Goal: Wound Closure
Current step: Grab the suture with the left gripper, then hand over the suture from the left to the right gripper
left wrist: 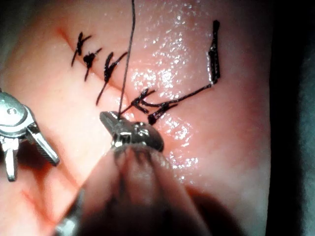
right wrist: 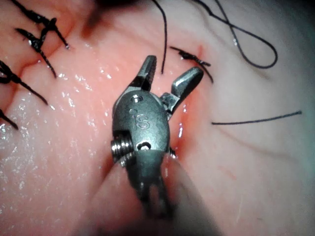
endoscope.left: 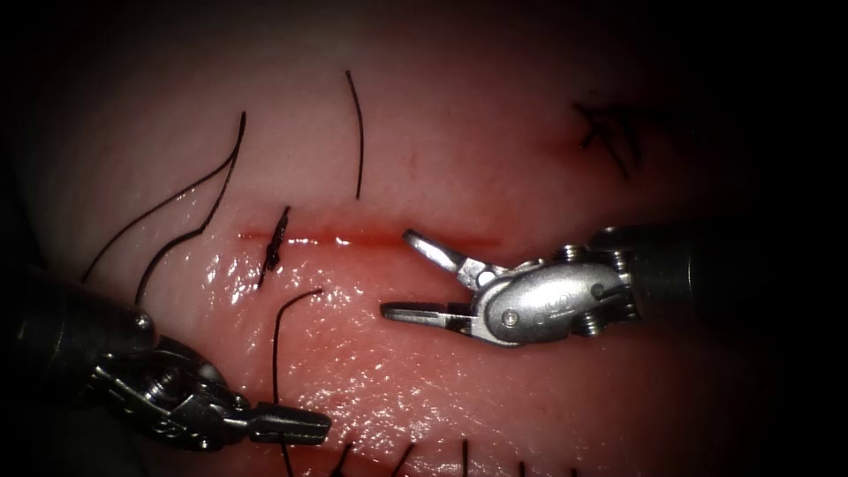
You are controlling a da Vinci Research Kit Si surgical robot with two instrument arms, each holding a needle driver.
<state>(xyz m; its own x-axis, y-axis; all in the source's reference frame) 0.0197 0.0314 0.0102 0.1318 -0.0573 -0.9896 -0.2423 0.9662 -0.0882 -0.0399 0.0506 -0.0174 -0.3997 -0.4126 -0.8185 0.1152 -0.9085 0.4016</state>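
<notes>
While left tool [endoscope.left: 287, 424] fingers clamp thread [endoscope.left: 276, 353] | right tool [endoscope.left: 402, 274] fingers wide, empty | knot [endoscope.left: 276, 243] on cut [endoscope.left: 371, 238]

tissue [endoscope.left: 495, 132]: pink, glistening | cut [endoscope.left: 371, 238]: lying level, red fluid [endoscope.left: 353, 238] sitting along it | thread [endoscope.left: 276, 353]: dark, running up from left tool [endoscope.left: 291, 424], which is clamping it | right tool [endoscope.left: 415, 274]: gaping, holding nothing | needle: not identifiable

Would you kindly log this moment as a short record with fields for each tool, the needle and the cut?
left tool: jaws shut on the thread
right tool: jaws open, holding nothing, over the cut
needle: cannot tell where it is
cut: one knotted stitch across its left part
tissue: wet, red fluid along the cut
</notes>
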